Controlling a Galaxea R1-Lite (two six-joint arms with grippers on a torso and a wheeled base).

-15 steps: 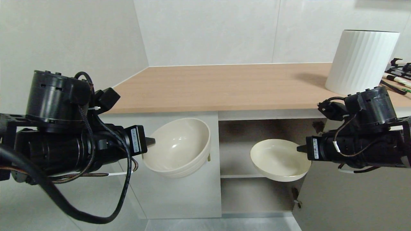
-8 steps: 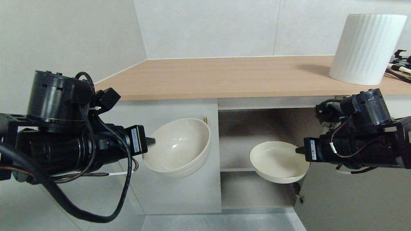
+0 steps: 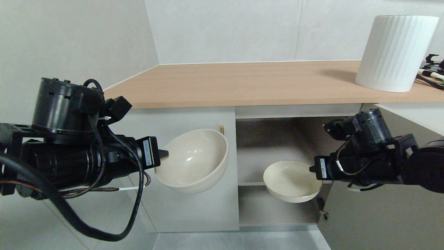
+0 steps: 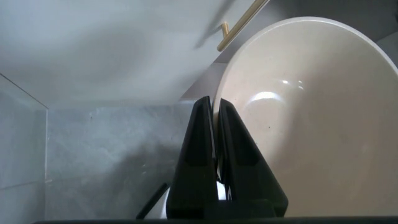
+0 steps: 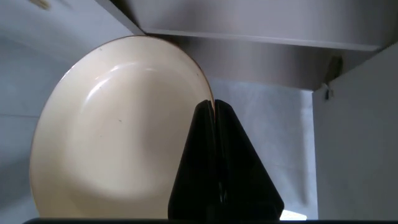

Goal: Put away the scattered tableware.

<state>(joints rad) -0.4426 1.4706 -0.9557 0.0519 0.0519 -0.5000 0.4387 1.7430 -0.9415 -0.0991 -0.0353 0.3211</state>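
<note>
My right pincer [image 3: 311,168] clamps the plate [image 3: 289,180] before the open cabinet [image 3: 277,135], my left pincer [image 3: 165,152] the bowl [image 3: 194,163]. Stowing now; next, slide the plate level onto the shelf [image 3: 248,183].

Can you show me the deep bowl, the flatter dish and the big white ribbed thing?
deep bowl [image 3: 191,160]: head view, its inner wall.
shallow dish [image 3: 290,178]: head view, its inner floor.
white ribbed container [image 3: 395,52]: head view, middle of its side.

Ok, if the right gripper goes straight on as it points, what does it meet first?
Likely the closed cabinet door, at its edge, the held plate leading the right gripper; depth unclear.
</note>
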